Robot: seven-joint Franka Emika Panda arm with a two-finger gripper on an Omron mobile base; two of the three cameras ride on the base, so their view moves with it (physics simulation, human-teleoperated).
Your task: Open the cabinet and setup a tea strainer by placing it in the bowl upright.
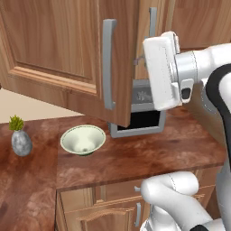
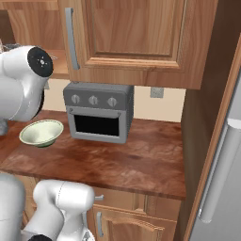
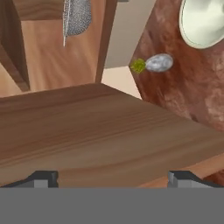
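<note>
The cabinet (image 1: pixel 54 49) hangs above the counter with its left door swung open; the grey bar handle (image 1: pixel 108 63) is on the door's free edge. My white hand (image 1: pixel 162 72) is level with the cabinet, just right of that door. In the hand view my gripper (image 3: pixel 113 179) is open, nothing between its tips, with a broad brown wooden board (image 3: pixel 109 131) close in front. Beyond it, the tea strainer (image 3: pixel 78 16) sits on the wooden shelf inside. The pale bowl (image 1: pixel 83 139) (image 2: pixel 41 132) (image 3: pixel 203 22) stands empty on the counter below.
A grey toaster oven (image 2: pixel 99 113) (image 1: pixel 140 113) stands on the counter under the cabinet, right of the bowl. A grey stone vase with a green plant (image 1: pixel 20 140) (image 3: pixel 157 63) is left of the bowl. A fridge (image 2: pixel 221 164) borders the counter's right end.
</note>
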